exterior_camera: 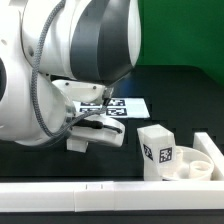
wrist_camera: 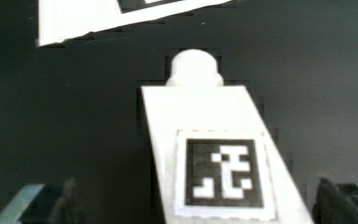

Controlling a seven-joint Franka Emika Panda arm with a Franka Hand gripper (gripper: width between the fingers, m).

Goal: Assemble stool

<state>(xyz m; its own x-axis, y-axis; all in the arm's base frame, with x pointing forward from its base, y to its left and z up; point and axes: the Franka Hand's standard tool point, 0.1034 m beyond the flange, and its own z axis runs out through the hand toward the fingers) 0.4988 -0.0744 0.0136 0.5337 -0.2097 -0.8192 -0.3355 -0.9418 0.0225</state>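
In the wrist view a white stool leg (wrist_camera: 208, 130) lies on the black table, with a rounded peg at its far end and a black-and-white tag on its top face. My gripper (wrist_camera: 194, 205) is open, and its dark fingers (wrist_camera: 44, 200) stand apart from the leg on both sides. In the exterior view the gripper (exterior_camera: 88, 134) hangs low over the table near the marker board (exterior_camera: 118, 104). A second leg (exterior_camera: 155, 152) stands upright at the exterior view's right. The round seat (exterior_camera: 197, 166) lies beside it.
A long white L-shaped rail (exterior_camera: 80, 196) runs along the table's front edge and turns up the right side (exterior_camera: 208, 146). The marker board (wrist_camera: 123, 15) lies just beyond the leg's peg. The arm's bulk hides the table's left part.
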